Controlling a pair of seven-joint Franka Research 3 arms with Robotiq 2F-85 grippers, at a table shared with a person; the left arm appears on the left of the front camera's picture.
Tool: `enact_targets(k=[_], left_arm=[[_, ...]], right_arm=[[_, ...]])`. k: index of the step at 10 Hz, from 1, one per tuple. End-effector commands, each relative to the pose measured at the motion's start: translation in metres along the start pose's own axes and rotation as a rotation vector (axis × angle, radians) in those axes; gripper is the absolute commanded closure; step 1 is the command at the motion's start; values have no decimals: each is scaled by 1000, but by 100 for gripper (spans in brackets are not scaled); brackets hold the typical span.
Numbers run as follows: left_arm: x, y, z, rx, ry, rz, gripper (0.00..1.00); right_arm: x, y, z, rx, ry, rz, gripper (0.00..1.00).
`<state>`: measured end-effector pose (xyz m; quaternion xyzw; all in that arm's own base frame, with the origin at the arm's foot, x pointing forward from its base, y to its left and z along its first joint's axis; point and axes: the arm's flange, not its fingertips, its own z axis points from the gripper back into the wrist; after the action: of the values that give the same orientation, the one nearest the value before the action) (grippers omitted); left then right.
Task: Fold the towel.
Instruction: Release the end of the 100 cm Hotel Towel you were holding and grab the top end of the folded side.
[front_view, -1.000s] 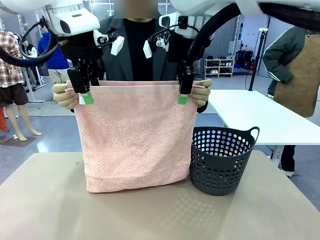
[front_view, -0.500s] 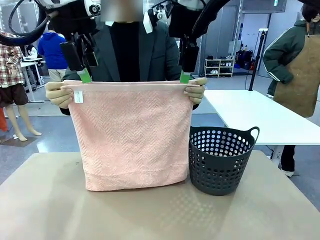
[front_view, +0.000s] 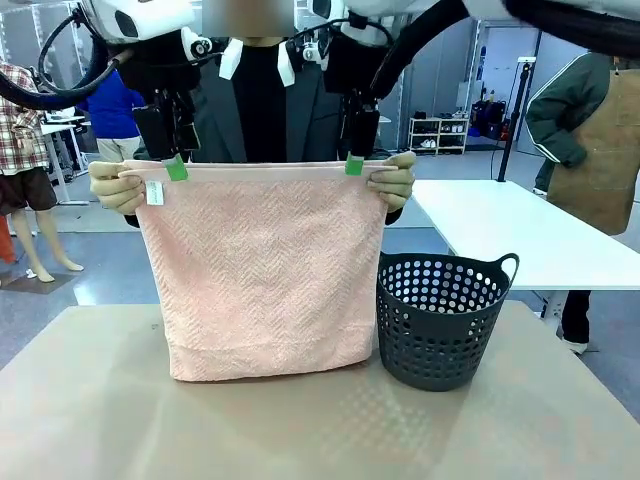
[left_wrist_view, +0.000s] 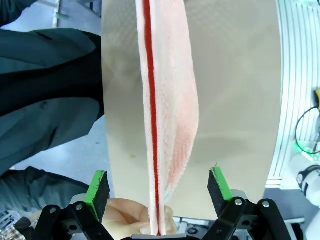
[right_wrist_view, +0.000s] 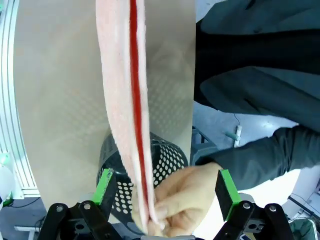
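Biggest first: tan bench, and over it the pink towel, hung up doubled, hem band just down on the bench, top corners pinched in the person's two hands, one on the robot's left, one on the basket side. Dark basket right beside the towel's edge, maybe touching, hard to call. Then the left gripper and right gripper, parked at the top edge just inside those hands. Jaws wide open on both going by the wrist views, green pads either side of the doubled edge, no cloth pinched yet.

Reads as the take-the-top-edge step, barely begun. For a clean grab: keep the edge dead centre between the pads, drop far enough to catch both layers, shut both sides together so the top stays level. Mind the right side especially, with the person's fingers sitting right between those pads in the wrist view, so maybe shift inward a touch before closing. No pulling until a firm pinch on both corners.

Versus a second ago: pads then lower, down over the towel's face; half a second ago up above the edge; now back level with it, right one a bit further in. Also small white label uncovered now, hidden behind the left pad back then.
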<state>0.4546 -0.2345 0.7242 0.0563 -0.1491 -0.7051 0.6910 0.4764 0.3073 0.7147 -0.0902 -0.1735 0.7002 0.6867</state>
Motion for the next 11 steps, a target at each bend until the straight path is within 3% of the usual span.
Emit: enact_targets(k=[1, 6, 7, 8, 9, 10, 11], left_arm=[[-7, 6, -4, 3, 21, 0, 0], [-16, 14, -38, -56, 24, 29, 0], [-18, 15, -42, -52, 32, 38, 18], [-18, 15, -44, -50, 32, 27, 60], [-19, 14, -44, -63, 18, 20, 78], [-19, 14, -44, -57, 23, 22, 100], [-20, 14, -43, -58, 21, 21, 100]], right_arm=[[8, -3, -11, 11, 8, 8, 0], [10, -4, -50, 60, -8, -33, 0], [12, -3, -52, 61, -9, -34, 0], [13, -3, -54, 47, 15, -30, 54], [13, -2, -54, 51, 17, -27, 59], [14, 0, -53, 57, 18, -27, 100], [13, 0, -53, 59, 20, -28, 100]])
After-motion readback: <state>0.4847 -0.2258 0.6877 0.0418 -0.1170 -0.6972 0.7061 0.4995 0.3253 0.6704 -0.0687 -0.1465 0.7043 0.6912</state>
